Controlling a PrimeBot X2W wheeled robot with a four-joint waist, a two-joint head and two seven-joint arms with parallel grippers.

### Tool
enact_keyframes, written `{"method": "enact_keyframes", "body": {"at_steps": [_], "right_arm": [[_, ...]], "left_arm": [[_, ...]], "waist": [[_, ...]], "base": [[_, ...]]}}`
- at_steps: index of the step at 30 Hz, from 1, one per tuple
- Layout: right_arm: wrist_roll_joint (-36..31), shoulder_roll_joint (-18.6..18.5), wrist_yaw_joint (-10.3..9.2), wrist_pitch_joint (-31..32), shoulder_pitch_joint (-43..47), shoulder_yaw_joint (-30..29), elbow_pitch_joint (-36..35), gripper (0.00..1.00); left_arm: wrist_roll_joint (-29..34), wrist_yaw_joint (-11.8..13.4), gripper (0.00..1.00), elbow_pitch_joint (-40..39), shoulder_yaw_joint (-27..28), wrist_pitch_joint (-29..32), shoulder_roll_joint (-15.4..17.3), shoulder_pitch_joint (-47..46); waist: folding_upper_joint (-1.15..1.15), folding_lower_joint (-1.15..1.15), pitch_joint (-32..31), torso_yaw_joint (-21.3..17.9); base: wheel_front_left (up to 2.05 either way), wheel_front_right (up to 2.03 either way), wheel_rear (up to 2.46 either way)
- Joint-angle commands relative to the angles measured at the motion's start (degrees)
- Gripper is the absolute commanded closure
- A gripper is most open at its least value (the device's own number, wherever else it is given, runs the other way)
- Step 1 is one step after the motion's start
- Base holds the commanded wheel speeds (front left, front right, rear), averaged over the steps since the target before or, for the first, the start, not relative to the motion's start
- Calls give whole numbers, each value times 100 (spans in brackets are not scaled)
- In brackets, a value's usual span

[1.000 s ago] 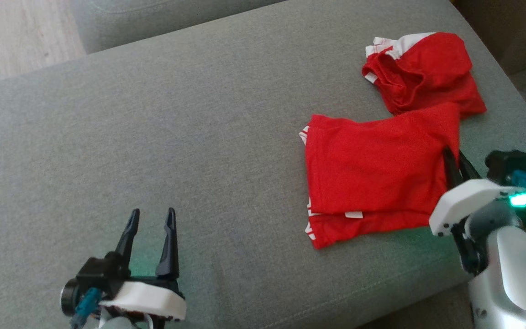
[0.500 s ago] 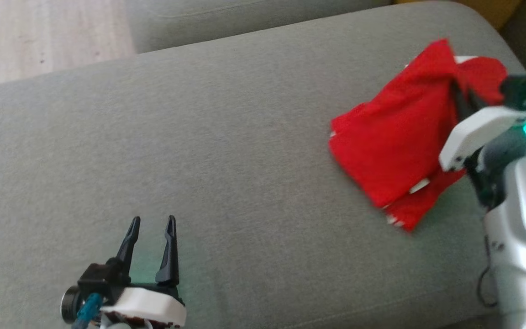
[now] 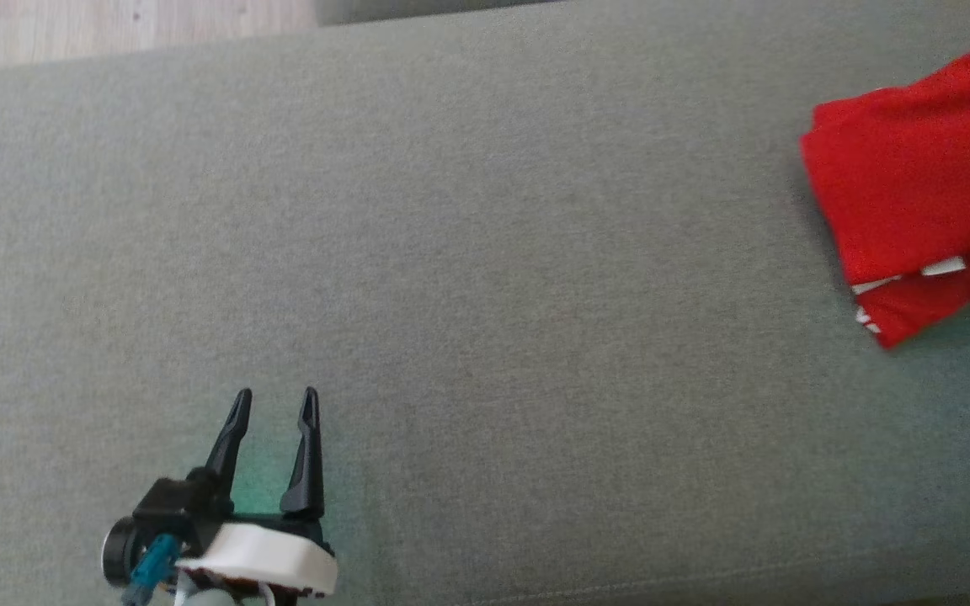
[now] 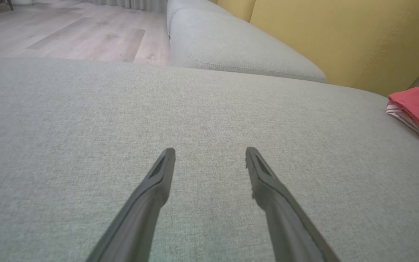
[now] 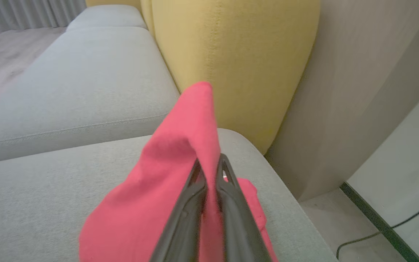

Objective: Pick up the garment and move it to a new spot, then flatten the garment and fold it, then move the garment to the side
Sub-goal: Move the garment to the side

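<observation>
The folded red garment point(image 3: 923, 198) with white trim lies partly lifted at the right edge of the head view, over the grey sofa cushion point(image 3: 485, 269). In the right wrist view my right gripper point(image 5: 211, 163) is shut on a raised fold of the garment point(image 5: 180, 163), which drapes down over the cushion's right end. The left wrist view shows the garment's edge point(image 4: 418, 105) at far right. My left gripper point(image 3: 273, 402) stands open at the lower left, nothing between its fingers point(image 4: 158, 182), well apart from the garment.
A yellow backrest cushion point(image 5: 231, 54) rises behind the seat. A second grey seat cushion point(image 4: 231, 47) lies beyond, with wooden floor point(image 4: 67, 32) to its left. The sofa's right end drops to a pale floor with a black cable point(image 5: 376, 233).
The right gripper has lifted the folded garment and carried it right and back toward the cushion's end. The head camera has turned, shifting the whole picture. The left gripper has moved a little.
</observation>
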Motion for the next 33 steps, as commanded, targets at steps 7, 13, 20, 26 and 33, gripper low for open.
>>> {"method": "enact_keyframes", "body": {"at_steps": [7, 13, 20, 26, 33], "right_arm": [[-842, -303, 37, -547, -165, -1011, 340, 0], [-1163, -197, 37, -788, -160, -1285, 580, 0], [-1105, 161, 37, -1133, -93, -873, 407, 0], [-732, 589, 37, -1335, 376, -306, -153, 0], [-227, 1114, 37, -1355, 1515, 352, -1117, 0]], "left_arm": [[100, 56, 0, -236, 168, 19, 124, -303], [83, 52, 0, -181, 150, 21, 106, -330], [5, 25, 0, -116, 169, -5, 82, -283], [-85, 36, 0, -18, 241, -64, 15, -164], [-206, 125, 0, 83, 437, -129, -57, 108]], "waist": [[0, 0, 244, 180], [0, 0, 197, 166], [0, 0, -132, 125], [0, 0, -571, 190], [0, 0, -1056, 470]], "base": [[0, 0, 0], [0, 0, 0], [0, 0, 0], [0, 0, 0], [0, 0, 0]]}}
